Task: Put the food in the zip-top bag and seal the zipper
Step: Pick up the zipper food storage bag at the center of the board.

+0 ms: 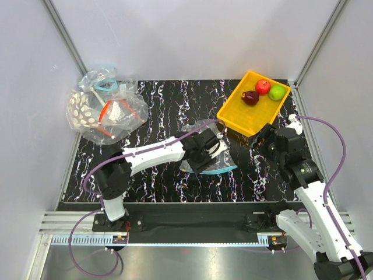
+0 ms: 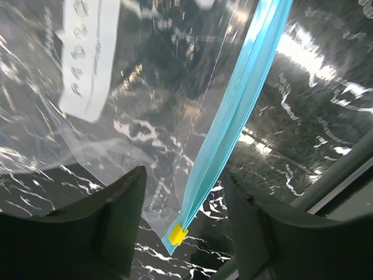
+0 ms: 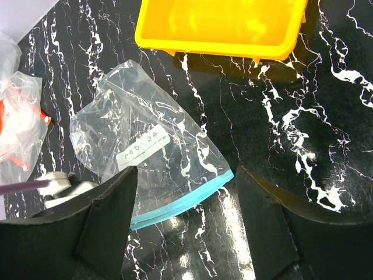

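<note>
**Tabletop layout (top view).** The black marbled tabletop (image 1: 163, 105) carries a yellow tray (image 1: 233, 114) at 1 o'clock and a pile of other clear bags (image 1: 105, 111) at 10 o'clock.

**Food.** All three fruits lie inside the tray, at its far end.
- The red fruit (image 1: 263, 87) is farthest back.
- The green fruit (image 1: 277, 92) sits at 4 o'clock of the red one, touching it.
- The maroon fruit (image 1: 250, 97) sits at 8 o'clock of the red one.

**Zip-top bag.** The zip-top bag (image 1: 204, 129) lies flat on the tabletop near its centre, at 7 o'clock of the tray and just beside it. It holds no fruit. A white label (image 3: 143, 150) shows on its upper face. The zipper (image 1: 224, 170) runs along the near edge of the bag, and the left wrist view shows a yellow tab (image 2: 178, 233) at one end of the strip.

**Left hand.** The left hand (image 1: 213, 149) is over the bag, released, with its fingers (image 2: 111, 216) spread. The zipper runs up between them. Contact with the plastic cannot be determined.

**Right hand.** The right hand (image 1: 265, 137) is at 3 o'clock of the bag, near the tray's near corner. It is released and grasps nothing. In its wrist view the bag and the tabletop lie between the spread fingers (image 3: 111, 216).
</note>
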You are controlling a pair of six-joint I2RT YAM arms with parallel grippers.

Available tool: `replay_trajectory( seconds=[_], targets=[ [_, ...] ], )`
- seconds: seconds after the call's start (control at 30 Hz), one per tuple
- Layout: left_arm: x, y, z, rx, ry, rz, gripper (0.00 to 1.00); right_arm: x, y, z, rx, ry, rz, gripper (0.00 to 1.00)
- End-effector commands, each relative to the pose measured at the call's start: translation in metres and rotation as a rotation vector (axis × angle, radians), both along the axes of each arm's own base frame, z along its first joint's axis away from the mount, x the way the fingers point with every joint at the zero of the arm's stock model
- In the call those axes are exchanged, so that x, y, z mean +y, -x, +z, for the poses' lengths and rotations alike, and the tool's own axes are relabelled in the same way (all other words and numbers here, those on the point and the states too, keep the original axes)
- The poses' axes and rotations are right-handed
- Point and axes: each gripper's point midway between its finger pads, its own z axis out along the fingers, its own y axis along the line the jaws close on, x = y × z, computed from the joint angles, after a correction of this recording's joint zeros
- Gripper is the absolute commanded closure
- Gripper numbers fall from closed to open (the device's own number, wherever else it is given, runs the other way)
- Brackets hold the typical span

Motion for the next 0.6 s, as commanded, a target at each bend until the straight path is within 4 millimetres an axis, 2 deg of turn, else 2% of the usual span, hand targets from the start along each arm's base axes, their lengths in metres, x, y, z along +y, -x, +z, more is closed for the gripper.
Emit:
replay_trajectory(
  seconds=[0.0, 0.2, 0.4, 0.57],
  targets=[
    [0.023, 0.001, 0.001, -0.022, -0.025, 0.051, 0.44, 0.000, -0.003, 0.007, -0.026, -0.018, -0.012, 0.25],
    [0.032, 0.004, -0.003, -0.002, -0.031, 0.054, 0.53, 0.005, -0.005, 0.004, -0.021, -0.034, 0.009, 0.25],
    [0.031, -0.008, -0.004, -0.026, -0.037, 0.089, 0.64, 0.010, -0.006, 0.002, -0.023, -0.053, 0.027, 0.27],
    [0.023, 0.005, 0.004, 0.033, 0.026, 0.083, 0.68, 0.014, -0.007, -0.003, -0.010, -0.042, 0.054, 0.25]
  ],
)
